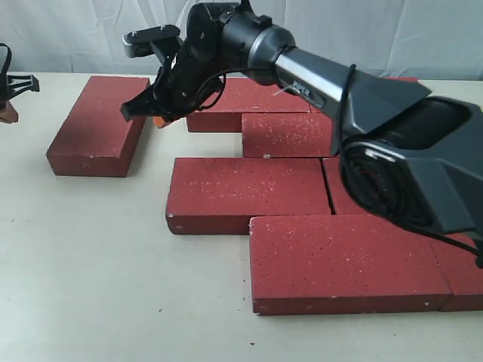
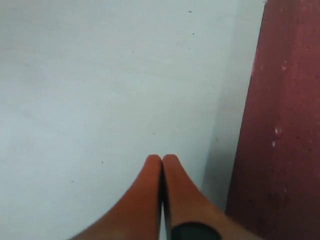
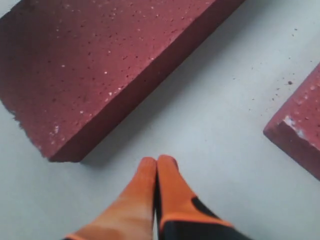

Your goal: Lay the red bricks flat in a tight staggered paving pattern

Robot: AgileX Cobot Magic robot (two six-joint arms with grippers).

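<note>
Several dark-red bricks lie flat on the pale table. One loose brick (image 1: 98, 136) lies at the left, apart from the rest and slightly angled. Others form staggered rows: a back brick (image 1: 249, 104), one behind the middle (image 1: 287, 134), a middle brick (image 1: 247, 194) and a front brick (image 1: 347, 260). My right gripper (image 1: 158, 119) reaches across into the gap between the loose brick and the back brick, shut and empty. In the right wrist view its orange fingertips (image 3: 158, 161) hover over bare table beside the loose brick (image 3: 100, 65). My left gripper (image 2: 161, 159) is shut and empty, next to a brick's side (image 2: 285, 125).
The right arm's black body (image 1: 392, 143) covers the right ends of the rows. Further bricks (image 1: 460, 275) show partly behind it. The left arm's gripper (image 1: 9, 98) sits at the far left edge of the table. A brick corner (image 3: 300, 125) lies near the right gripper.
</note>
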